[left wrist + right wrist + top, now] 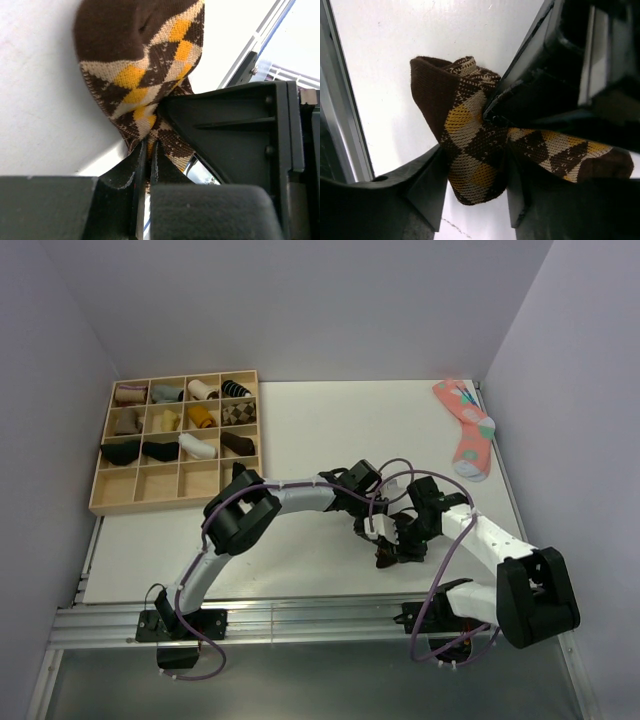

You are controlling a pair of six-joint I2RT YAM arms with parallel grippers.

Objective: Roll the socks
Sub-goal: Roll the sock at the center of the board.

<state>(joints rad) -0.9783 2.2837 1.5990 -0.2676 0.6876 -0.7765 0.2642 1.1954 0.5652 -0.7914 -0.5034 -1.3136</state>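
The dark brown socks (pixel 386 558) with the orange-tan argyle pattern lie bunched on the white table, right of centre, between both grippers. In the left wrist view the sock (pixel 140 65) bulges above my left gripper (pixel 148 155), whose jaws are shut on a thin fold of its fabric. The right wrist view shows a rolled bulge of the sock (pixel 470 145) filling the gap of my right gripper (pixel 475 192), with both fingers pressing its sides. One end of the sock trails off to the right. In the top view the left gripper (pixel 378 532) and the right gripper (pixel 405 546) meet over it.
A wooden compartment tray (pixel 155 483) at the back left holds several rolled socks. A pink sock with teal patches (pixel 468 430) lies at the back right. The metal rail (pixel 300 625) of the table's near edge runs just in front of the grippers. Walls close in on both sides.
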